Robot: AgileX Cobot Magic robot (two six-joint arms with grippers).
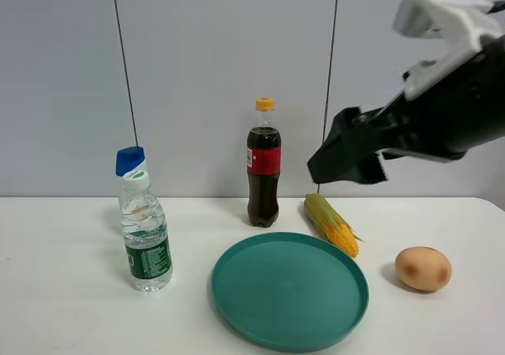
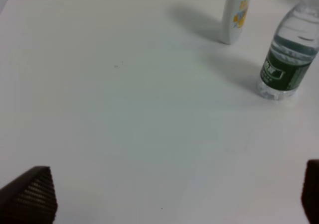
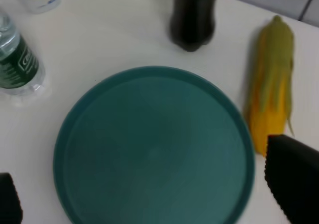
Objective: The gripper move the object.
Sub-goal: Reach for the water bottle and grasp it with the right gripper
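Observation:
The small clear water bottle (image 1: 146, 241) with a white cap and dark green label stands upright on the left of the white table. It also shows in the left wrist view (image 2: 286, 59) and the right wrist view (image 3: 17, 64). My right gripper (image 1: 345, 162) hangs open and empty in the air above the corn, well right of the water bottle; in its wrist view the right gripper (image 3: 149, 191) is over the green plate. My left gripper (image 2: 172, 194) is open and empty, low over bare table some way from the bottle, and is out of the exterior view.
A white shampoo bottle with a blue cap (image 1: 131, 163) stands just behind the water bottle. A dark cola bottle (image 1: 263, 166) stands at the back centre. A teal plate (image 1: 237, 308) lies at front centre, a corn cob (image 1: 331, 223) right of the cola, and a tan egg-shaped object (image 1: 423, 268) at the right.

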